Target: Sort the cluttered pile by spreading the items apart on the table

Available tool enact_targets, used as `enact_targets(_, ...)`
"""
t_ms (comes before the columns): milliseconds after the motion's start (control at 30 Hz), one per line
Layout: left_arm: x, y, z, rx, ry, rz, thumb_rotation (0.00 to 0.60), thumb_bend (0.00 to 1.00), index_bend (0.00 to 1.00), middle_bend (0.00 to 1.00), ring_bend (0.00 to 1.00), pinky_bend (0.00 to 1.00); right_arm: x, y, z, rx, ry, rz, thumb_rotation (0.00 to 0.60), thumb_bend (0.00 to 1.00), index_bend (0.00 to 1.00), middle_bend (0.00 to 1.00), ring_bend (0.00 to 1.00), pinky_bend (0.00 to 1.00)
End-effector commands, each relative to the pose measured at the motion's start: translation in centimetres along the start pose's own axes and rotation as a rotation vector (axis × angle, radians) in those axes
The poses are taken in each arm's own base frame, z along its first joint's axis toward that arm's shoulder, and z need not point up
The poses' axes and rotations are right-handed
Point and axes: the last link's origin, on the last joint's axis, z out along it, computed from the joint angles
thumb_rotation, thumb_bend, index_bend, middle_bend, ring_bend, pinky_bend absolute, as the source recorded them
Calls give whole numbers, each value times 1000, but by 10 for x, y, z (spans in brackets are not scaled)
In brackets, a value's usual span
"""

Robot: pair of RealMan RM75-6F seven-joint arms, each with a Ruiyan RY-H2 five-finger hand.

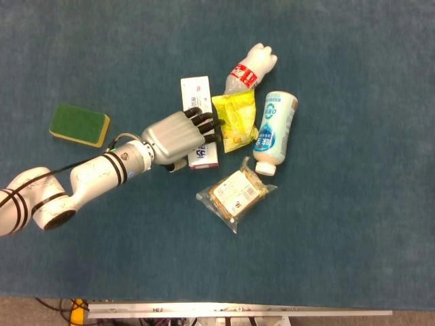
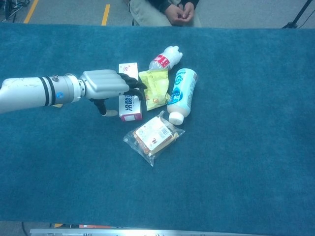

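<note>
My left hand (image 1: 175,136) (image 2: 104,84) lies across a white carton (image 1: 204,156) (image 2: 130,106). Its dark fingertips hook over the carton's right edge and its thumb sits at the left edge, but it drags the carton rather than grips it. Just right of the fingertips lies a yellow snack packet (image 1: 236,119) (image 2: 154,87). Behind the packet a clear bottle with a red label (image 1: 248,70) (image 2: 163,58) lies on its side. A white bottle with a blue label (image 1: 274,130) (image 2: 180,93) lies to the right. A clear bread packet (image 1: 236,192) (image 2: 153,136) sits nearest me. No view shows my right hand.
A green and yellow sponge (image 1: 79,124) lies alone at the left, beside my left forearm. A seated person (image 2: 167,10) is at the table's far edge. Blue cloth covers the whole table (image 1: 353,224).
</note>
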Motion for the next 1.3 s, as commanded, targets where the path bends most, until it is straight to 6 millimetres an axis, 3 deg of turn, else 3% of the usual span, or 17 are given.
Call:
enact_targets(33,-3,0,1,-3,1,-16,600,358,240,0,0,83,0,0,0,0,0,0,600,148,459,501,418,396)
enact_targets(633,-8,5,9,-6,43,-89,600,358,439,93,2,85,1,3,-1,-11,6,11,600,146,459,501,419,397)
enact_targets(767,-7,3,6,0,50,-98,600,361,452,144,71,90,1,2,-1,-8,6,12,600,146,459,501,419,396)
enact_targets(1300,-11,-6,-8,16,60,-107,600,363,514,383,356,409,1,0,1,-2,12,15,600,146,459,501,419,397)
